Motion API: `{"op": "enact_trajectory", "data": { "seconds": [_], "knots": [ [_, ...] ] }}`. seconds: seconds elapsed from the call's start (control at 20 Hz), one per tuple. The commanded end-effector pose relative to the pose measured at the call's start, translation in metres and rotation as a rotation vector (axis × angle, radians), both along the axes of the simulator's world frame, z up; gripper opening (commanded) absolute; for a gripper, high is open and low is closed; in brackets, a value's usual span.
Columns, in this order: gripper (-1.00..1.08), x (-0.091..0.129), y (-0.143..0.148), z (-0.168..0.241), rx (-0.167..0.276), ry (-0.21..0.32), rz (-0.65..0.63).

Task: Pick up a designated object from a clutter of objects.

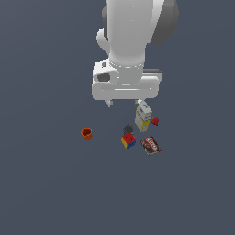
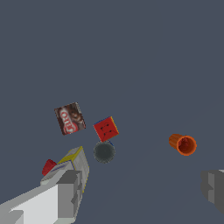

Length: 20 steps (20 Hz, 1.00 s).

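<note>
Tool (image 2: 140, 192) spread wide, one finger (image 2: 65, 194) over tall carton (image 2: 78, 162).

No room here at all: a bare simulated test scene, one flat slate-grey counter (image 1: 41, 183) filling both views, no walls or furniture, just flat-shaded toy-like props scattered under a plain white robot arm (image 1: 131, 32).

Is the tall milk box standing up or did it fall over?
Standing up. The carton rises taller than the cube beside it, its white-blue top uppermost.
</note>
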<state>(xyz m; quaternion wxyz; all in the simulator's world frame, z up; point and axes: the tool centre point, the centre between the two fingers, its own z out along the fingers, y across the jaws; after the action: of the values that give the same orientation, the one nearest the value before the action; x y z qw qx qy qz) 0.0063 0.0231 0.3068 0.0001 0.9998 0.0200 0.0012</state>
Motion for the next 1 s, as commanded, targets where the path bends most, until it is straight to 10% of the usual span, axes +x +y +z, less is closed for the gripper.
{"op": "enact_trajectory", "data": {
  "seconds": [0.0,0.95],
  "knots": [
    [1.00,0.000,0.000,0.000,0.000,0.000,0.000],
    [1.00,-0.004,0.030,-0.005,0.023,-0.008,0.015]
  ]
}}
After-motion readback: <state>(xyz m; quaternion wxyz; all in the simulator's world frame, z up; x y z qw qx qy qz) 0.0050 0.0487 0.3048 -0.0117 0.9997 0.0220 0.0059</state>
